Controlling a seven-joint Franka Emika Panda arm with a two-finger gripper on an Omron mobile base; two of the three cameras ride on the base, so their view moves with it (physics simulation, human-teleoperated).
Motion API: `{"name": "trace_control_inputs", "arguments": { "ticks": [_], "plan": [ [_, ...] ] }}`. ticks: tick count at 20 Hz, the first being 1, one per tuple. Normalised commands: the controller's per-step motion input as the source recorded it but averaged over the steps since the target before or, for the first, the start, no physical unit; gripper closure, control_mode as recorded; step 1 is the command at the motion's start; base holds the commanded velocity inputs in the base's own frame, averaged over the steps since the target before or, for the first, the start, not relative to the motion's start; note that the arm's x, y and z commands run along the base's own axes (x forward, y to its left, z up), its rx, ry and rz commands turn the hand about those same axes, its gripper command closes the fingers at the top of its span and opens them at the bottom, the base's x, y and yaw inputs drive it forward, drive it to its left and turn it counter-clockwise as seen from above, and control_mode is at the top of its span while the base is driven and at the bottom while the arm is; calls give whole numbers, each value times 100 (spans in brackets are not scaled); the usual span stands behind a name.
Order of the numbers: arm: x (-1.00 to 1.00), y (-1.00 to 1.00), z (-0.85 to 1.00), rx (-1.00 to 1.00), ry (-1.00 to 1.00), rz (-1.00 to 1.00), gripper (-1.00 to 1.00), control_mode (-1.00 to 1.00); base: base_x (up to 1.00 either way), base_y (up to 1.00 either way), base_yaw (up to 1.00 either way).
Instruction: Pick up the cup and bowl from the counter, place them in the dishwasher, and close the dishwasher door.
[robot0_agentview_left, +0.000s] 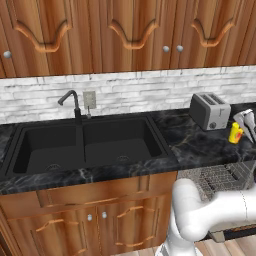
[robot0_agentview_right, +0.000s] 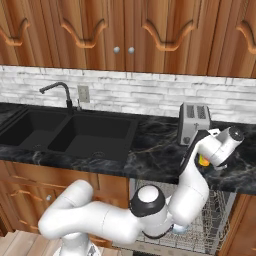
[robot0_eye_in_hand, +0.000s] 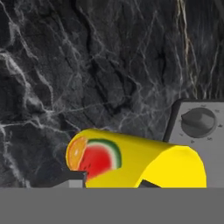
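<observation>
Yellow cup (robot0_eye_in_hand: 144, 162) with a red and green melon mark on its side fills the low middle of the hand view, sitting between the two dark fingertips (robot0_eye_in_hand: 72, 178), which show at either side of its base; the jaws look closed in against it, grasping the cup. In the left base view the cup (robot0_agentview_left: 235, 133) stands on the black marble counter (robot0_agentview_left: 195, 145), at the right end, just right of the silver toaster (robot0_agentview_left: 209, 110), with the gripper (robot0_agentview_left: 246, 125) down over it. Right base view: a sliver of yellow shows under the wrist (robot0_agentview_right: 203, 160), near the toaster (robot0_agentview_right: 194, 122). Dishwasher (robot0_agentview_right: 210, 222) stands open below the counter, wire racks showing. Black double sink (robot0_agentview_left: 85, 142) lies to the left, faucet (robot0_agentview_left: 70, 102) behind it.
</observation>
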Motion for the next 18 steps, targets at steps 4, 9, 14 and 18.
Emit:
{"name": "trace_control_inputs", "arguments": {
  "ticks": [4, 9, 14, 18],
  "plan": [
    [-48, 0, 15, 0, -12, 0, 100, -100, 0, 0, 0],
    [-62, 0, 6, 0, -13, 2, 100, -100, 0, 0, 0],
    [-57, 0, 0, 0, -9, 5, 100, -100, 0, 0, 0],
    [-52, 0, 0, 0, -6, 6, 100, -100, 0, 0, 0]
  ]
}}
